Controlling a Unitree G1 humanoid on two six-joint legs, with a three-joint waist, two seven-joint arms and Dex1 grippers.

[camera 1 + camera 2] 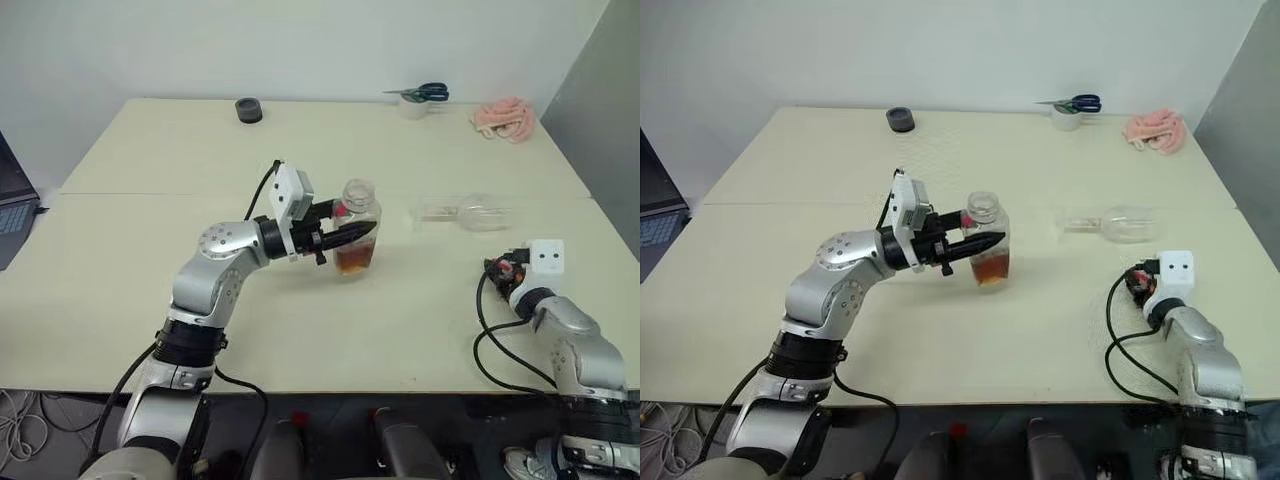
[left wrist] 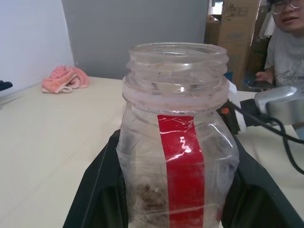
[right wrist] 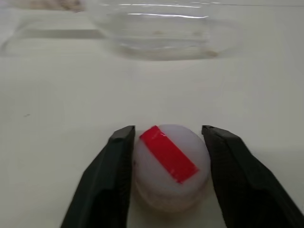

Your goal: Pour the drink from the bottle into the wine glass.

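I count one bottle (image 1: 357,228), uncapped, mid-table, pinched by my left gripper (image 1: 350,236), a little amber drink (image 1: 354,261) at its bottom. One wine glass (image 1: 468,213) lies on its side, right of the bottle. One white cap (image 3: 170,166) sits between my right gripper's (image 3: 168,178) spread fingers.

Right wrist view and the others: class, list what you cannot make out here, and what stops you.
- Clear stemmed wine glass, lying on its side: blurred in the right wrist view and partly cut off by the picture's edge.
- Small clear plastic bottle: its base is cut off by the left wrist view's edge.
- White round cap with red strip, between the right hand's fingers: contact is unclear, and in the head views the wrist hides it.
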